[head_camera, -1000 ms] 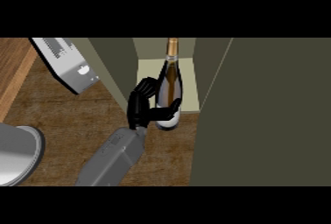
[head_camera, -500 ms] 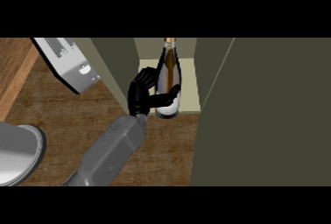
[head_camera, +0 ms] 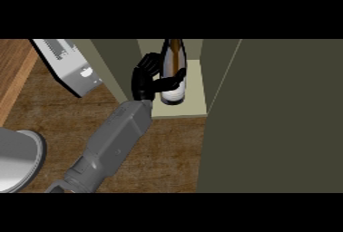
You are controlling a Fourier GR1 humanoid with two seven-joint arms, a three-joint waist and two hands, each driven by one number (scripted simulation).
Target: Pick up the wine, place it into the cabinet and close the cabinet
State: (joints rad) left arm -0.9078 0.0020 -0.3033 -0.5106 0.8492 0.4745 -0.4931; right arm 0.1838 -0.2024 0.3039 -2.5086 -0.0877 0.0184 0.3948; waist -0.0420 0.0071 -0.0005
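Observation:
The dark wine bottle (head_camera: 173,56) with a white label is held upright above the cream floor of the open cabinet (head_camera: 191,108), its neck toward the view's top. My left hand (head_camera: 143,82) is at the bottle's left side, fingers and thumb curled round its lower body. The grey forearm runs down to the lower left. The cabinet's dark green door (head_camera: 281,118) stands open at the right. My right hand shows nowhere.
A grey and white appliance (head_camera: 67,63) lies at the upper left on the wooden counter. A grey round dish (head_camera: 17,158) sits at the left edge. The cabinet's left wall (head_camera: 112,68) rises close beside my hand.
My left hand has carried the bottle farther into the cabinet, toward the view's top. The forearm has stretched out after it.

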